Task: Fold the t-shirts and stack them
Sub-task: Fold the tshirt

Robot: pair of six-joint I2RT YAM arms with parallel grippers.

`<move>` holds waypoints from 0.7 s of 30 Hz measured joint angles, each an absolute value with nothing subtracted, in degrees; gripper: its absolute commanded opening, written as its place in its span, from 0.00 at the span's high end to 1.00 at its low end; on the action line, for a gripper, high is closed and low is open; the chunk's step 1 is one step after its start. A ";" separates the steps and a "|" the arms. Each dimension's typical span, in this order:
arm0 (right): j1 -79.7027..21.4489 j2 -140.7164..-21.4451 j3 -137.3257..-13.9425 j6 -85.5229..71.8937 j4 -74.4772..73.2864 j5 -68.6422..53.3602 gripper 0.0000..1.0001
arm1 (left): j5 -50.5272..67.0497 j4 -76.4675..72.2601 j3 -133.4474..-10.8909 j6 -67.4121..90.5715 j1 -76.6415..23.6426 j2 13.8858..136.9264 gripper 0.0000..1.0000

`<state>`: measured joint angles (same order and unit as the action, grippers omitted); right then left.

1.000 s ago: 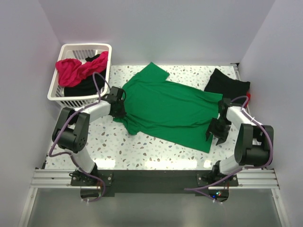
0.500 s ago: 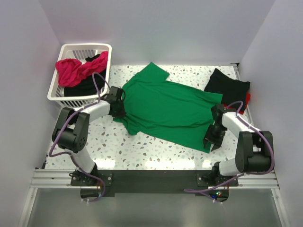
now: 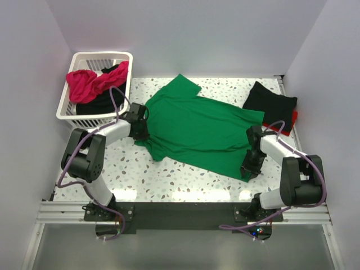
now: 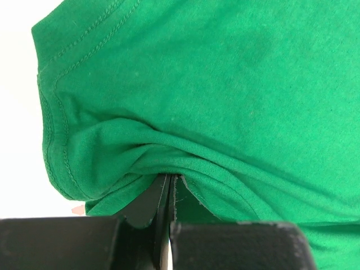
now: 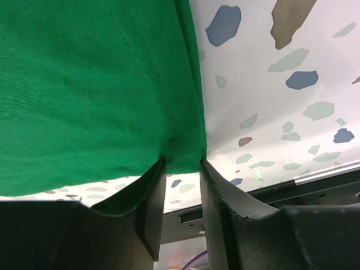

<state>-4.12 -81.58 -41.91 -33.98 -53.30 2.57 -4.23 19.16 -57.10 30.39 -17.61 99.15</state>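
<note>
Green t-shirt [image 3: 197, 126], corner inside parted right hand [image 5: 181, 167]

Plain pale walls [image 3: 185, 34] on 3 sides; speckled terrazzo tabletop [image 3: 169, 180]; bright even light.

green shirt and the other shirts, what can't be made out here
Top view: red shirt, nearly all under the black folded shirt.
Top view: basket contents below the pink shirt, heaped.
Left wrist view: how much green shirt the left gripper pinches; folds cover the tips.
</note>
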 measured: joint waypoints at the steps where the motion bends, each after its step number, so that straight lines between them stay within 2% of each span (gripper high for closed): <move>1: -4.23 -81.73 -41.74 -34.13 -53.21 2.66 0.66 | -4.23 19.38 -57.08 30.39 -17.61 99.02 1.00; 14: -4.86 -84.40 -41.82 -35.62 -52.56 4.71 0.61 | -4.25 20.36 -56.73 30.85 -17.63 97.36 1.00; 16: -4.89 -84.75 -41.95 -35.59 -52.71 4.51 0.64 | -4.25 20.56 -56.73 30.87 -17.63 97.30 1.00; 17: -4.89 -84.86 -41.98 -35.59 -52.71 4.36 0.71 | -4.25 20.69 -56.73 30.87 -17.61 97.25 1.00; 21: -5.06 -85.12 -42.00 -35.99 -52.36 3.22 0.83 | -4.25 21.08 -56.73 30.89 -17.61 96.84 1.00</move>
<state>-5.06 -85.12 -42.00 -35.99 -52.36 3.22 -4.25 21.08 -56.73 30.89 -17.61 96.84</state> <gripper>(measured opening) 0.218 0.018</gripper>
